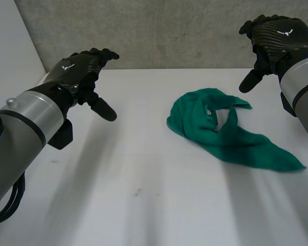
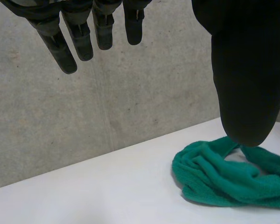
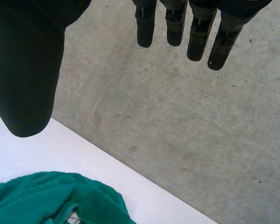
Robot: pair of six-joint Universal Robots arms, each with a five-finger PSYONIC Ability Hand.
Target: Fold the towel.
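Note:
A green towel [image 1: 220, 130] lies crumpled on the white table [image 1: 143, 169], right of the middle, one corner trailing toward the near right. Its bunched edge [image 2: 214, 175] lies past my left thumb in the left wrist view, and part of it [image 3: 46, 198] lies below my right thumb in the right wrist view. My left hand [image 1: 79, 69] hovers above the table's far left, fingers [image 2: 79, 35] straight, holding nothing. My right hand [image 1: 277, 36] hangs above the far right, beyond the towel, fingers [image 3: 196, 32] straight and empty.
A grey concrete wall [image 1: 159, 31] stands behind the table's far edge. A white panel [image 1: 10, 46] borders the left side. Bare table surface stretches across the near and left parts.

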